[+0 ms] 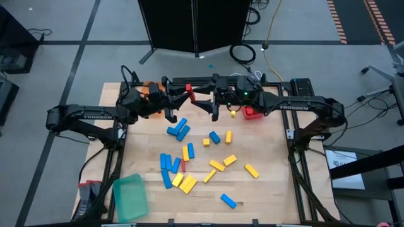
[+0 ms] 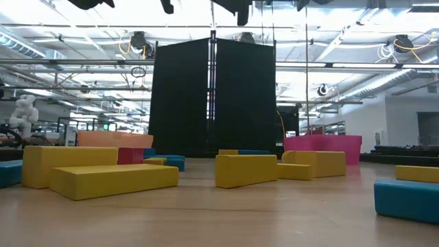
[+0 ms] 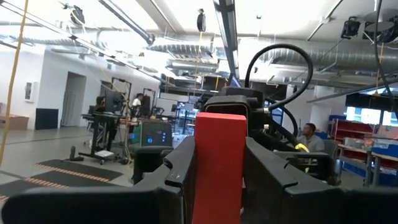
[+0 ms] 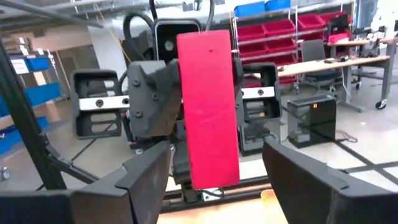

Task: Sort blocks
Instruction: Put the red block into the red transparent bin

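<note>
A red block (image 1: 189, 91) hangs in the air over the table's far middle, with my left gripper (image 1: 182, 93) shut on it. The left wrist view shows it standing on end between the fingers (image 3: 219, 143). My right gripper (image 1: 201, 101) faces it from the table's right and is open. Its fingers (image 4: 146, 177) stand on either side of the block's lower end (image 4: 214, 177) without touching it. Several blue and yellow blocks (image 1: 189, 151) lie flat on the wooden table. My left gripper pinches the red block's two long side faces (image 3: 200, 174) between its two fingers. The fingers (image 3: 180, 168) come from the table's left, slanting a little upward, and lie across the block. The block stands upright in the hold, its upper end above the fingers, clear of the table.
An orange tray (image 1: 151, 88) sits at the far left under the left arm. A red tray (image 1: 252, 112) is at the far right, and a green tray (image 1: 130, 195) at the near left corner. Loose blocks (image 2: 113, 178) cover the table's middle.
</note>
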Available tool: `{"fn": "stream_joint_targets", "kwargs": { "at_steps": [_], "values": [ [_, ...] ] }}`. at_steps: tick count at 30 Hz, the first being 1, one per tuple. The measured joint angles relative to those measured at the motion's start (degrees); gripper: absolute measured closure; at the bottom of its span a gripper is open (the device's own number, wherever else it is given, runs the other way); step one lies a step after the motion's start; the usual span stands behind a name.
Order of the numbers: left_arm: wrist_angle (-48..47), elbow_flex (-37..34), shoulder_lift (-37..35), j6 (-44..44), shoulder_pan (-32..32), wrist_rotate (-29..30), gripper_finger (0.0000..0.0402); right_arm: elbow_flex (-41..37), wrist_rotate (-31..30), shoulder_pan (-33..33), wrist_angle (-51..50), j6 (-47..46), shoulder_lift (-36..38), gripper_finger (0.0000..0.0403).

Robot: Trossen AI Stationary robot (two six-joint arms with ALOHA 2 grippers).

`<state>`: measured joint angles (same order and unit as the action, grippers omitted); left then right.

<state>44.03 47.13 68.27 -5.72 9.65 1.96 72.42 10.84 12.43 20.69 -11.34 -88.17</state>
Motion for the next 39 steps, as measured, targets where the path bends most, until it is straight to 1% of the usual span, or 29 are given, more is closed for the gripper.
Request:
{"fn": "stream_joint_targets", "kwargs": {
  "at_steps": [4,8,10,13,17,18,28,31,34,39],
  "values": [
    [0.0,0.0,0.0,0.0,0.0,0.0,0.0299,4.1,0.2,0.0,-2.1,0.7,-1.9,0.0151],
    [0.0,0.0,0.0,0.0,0.0,0.0,0.0299,7.5,0.0,0.0,-10.1,2.2,-2.9,0.0154],
    [0.0,0.0,0.0,0.0,0.0,0.0,0.0299,8.5,-0.2,0.0,-13.4,3.7,-2.9,0.0167],
    [-0.2,0.0,0.0,0.1,0.0,0.1,0.0299,8.5,-0.3,0.0,-14.3,4.7,-2.9,0.0213],
    [-0.6,0.0,0.0,-0.2,0.0,0.1,0.0299,8.5,0.1,0.0,-14.4,5.4,-2.9,0.0305],
    [-0.6,0.0,0.0,-0.2,0.0,0.1,0.0299,8.5,0.3,0.0,-14.4,5.6,-2.9,0.0312],
    [-0.8,0.0,0.0,0.0,0.0,-0.1,0.0296,8.5,-0.2,0.0,-14.6,6.1,-2.9,0.0312],
    [-0.7,0.0,-0.4,0.0,0.0,0.6,0.0271,8.5,-0.5,0.0,-14.6,6.2,-2.9,0.0312],
    [-1.6,0.0,-1.8,0.6,0.0,1.0,0.0233,8.5,-1.2,0.0,-14.7,6.0,-2.9,0.0312],
    [-7.7,0.0,-3.7,3.5,0.0,0.2,0.0169,8.5,-1.2,0.1,-14.7,5.8,-2.9,0.0312]
  ]
}}
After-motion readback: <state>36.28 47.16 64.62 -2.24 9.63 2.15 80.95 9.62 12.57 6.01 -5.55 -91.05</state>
